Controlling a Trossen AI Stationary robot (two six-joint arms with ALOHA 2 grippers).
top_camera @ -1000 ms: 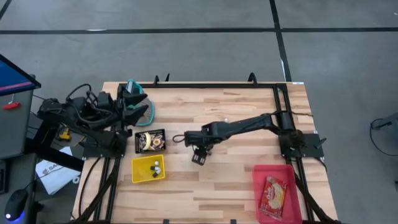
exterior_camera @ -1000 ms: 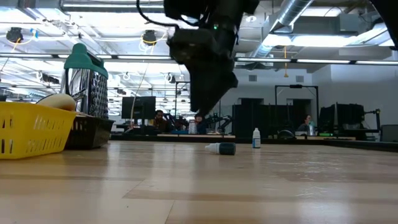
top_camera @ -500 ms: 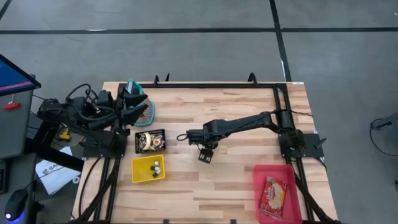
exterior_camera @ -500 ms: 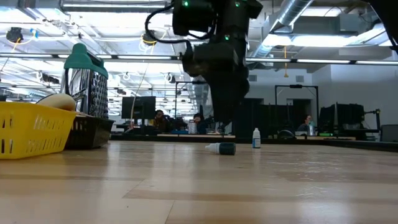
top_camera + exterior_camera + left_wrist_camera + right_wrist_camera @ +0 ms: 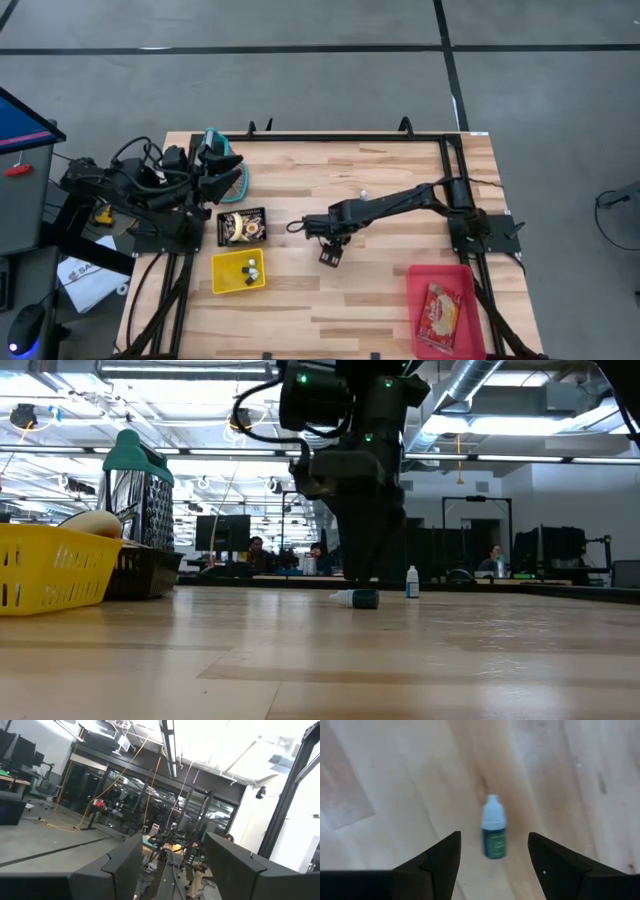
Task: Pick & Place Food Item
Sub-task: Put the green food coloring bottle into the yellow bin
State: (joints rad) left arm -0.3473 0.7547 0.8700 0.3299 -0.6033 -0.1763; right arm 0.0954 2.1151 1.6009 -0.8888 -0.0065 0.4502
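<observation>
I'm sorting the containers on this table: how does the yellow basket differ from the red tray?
The yellow basket sits near the table's left side, below the black tray; the red tray sits at the right front corner. The yellow basket is nearly square and smaller; the red tray is longer and larger. The yellow basket holds several small pale and dark items; the red tray holds one flat packet. Both are open-topped and rest on the wooden table.

A small green dropper bottle (image 5: pixel 494 836) with a white cap lies flat directly beneath the open right end effector (image 5: pixel 493 862).
</observation>
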